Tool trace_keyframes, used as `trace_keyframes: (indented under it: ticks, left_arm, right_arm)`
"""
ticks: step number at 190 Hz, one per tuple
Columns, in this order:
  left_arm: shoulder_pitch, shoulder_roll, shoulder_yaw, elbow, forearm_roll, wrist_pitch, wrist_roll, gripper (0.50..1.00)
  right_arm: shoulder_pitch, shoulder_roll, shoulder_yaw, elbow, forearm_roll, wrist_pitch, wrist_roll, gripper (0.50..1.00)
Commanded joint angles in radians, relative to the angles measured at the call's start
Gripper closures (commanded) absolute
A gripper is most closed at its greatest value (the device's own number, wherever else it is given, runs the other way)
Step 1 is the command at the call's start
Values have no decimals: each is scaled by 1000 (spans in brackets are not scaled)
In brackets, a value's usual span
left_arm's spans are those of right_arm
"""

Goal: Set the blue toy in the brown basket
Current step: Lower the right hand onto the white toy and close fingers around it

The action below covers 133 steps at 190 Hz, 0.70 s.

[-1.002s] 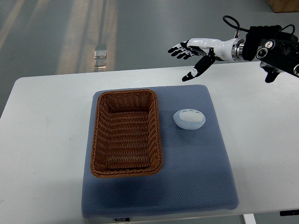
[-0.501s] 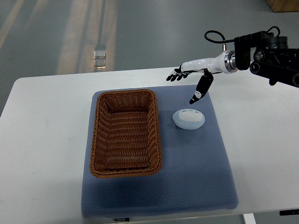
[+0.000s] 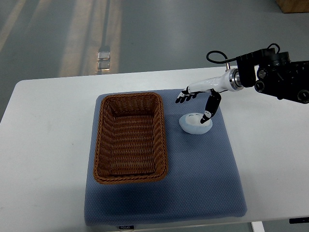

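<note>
Over the blue toy (image 3: 195, 123), my right robot hand (image 3: 199, 98) is spread, empty; probably soft, light: cup its sides.

Lighting is bright and pretty even, soft overhead stuff with no harsh contrast. Pale streaks of light run across the grey floor (image 3: 63, 29) in the upper left of the frame. The white table top (image 3: 43, 145) is close to blown out but holds. Shadows are soft: a dim one inside the brown wicker basket (image 3: 130, 137) along its lower wall, and a faint one on the blue-grey textured mat (image 3: 203, 174) under the basket's lower edge. Focus is decent mid-frame, weave readable; slight overall softness.
</note>
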Motion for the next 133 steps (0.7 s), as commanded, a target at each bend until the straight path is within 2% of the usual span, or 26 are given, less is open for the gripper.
trace_keyframes:
  ticks: [1, 94, 124, 133]
  left_arm:
    - [0, 0, 0, 1, 0, 0, 0, 500]
    - [0, 0, 0, 1, 0, 0, 0, 500]
    - [0, 0, 0, 1, 0, 0, 0, 500]
    - [0, 0, 0, 1, 0, 0, 0, 500]
  right_arm:
    - [-16, 2, 0, -2, -1, 0, 0, 642]
    - [-68, 51, -15, -31, -24, -26, -3, 671]
    - [-85, 76, -37, -62, -49, -58, -3, 707]
    - [-86, 76, -37, -65, -53, -61, -3, 734]
